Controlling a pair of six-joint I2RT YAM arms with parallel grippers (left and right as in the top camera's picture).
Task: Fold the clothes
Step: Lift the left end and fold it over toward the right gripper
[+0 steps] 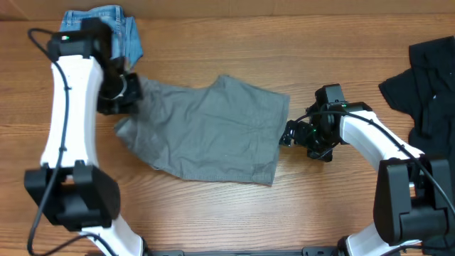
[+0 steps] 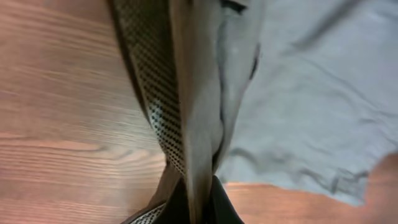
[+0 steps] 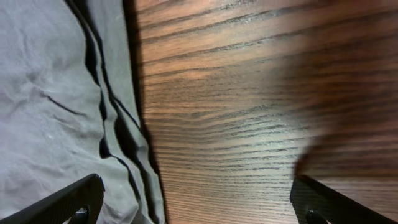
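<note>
Grey shorts [image 1: 206, 131] lay spread mid-table, mostly flat w/ some wrinkles. One edge pointed left, the other right. The table [image 1: 213, 213] was brown wood grain.

The left gripper [image 1: 131, 91] sat at the shorts' left end, toward the far side. In the wrist cam its dark fingers [image 2: 214, 208] were pressed together on a bunched ridge of the grey cloth [image 2: 311, 93]. The ridge rose up btwn them, w/ a strip of mesh lining [image 2: 152, 87] showing along its left side. The rest of the cloth spread out flat to the right of the pinch, w/ bare wood on the left.

The right gripper [image 1: 288, 134] was at the shorts' right edge, low over the table. Its fingers were spread wide w/ nothing btwn them. In the wrist cam one fingertip [image 3: 68, 202] hung over the cloth's [image 3: 50, 112] folded edge and the other [image 3: 329, 202] over bare wood [image 3: 249, 93]. From the pics I couldn't tell if either tip touched down. The edge there had a couple of dark creases running alongside it.

A blue denim piece [image 1: 117, 28] lay folded at the far left corner, partly under the left arm and just beyond the shorts. A black garment [image 1: 426, 78] was heaped at the far right, well apart from the shorts and partly out of frame.
</note>
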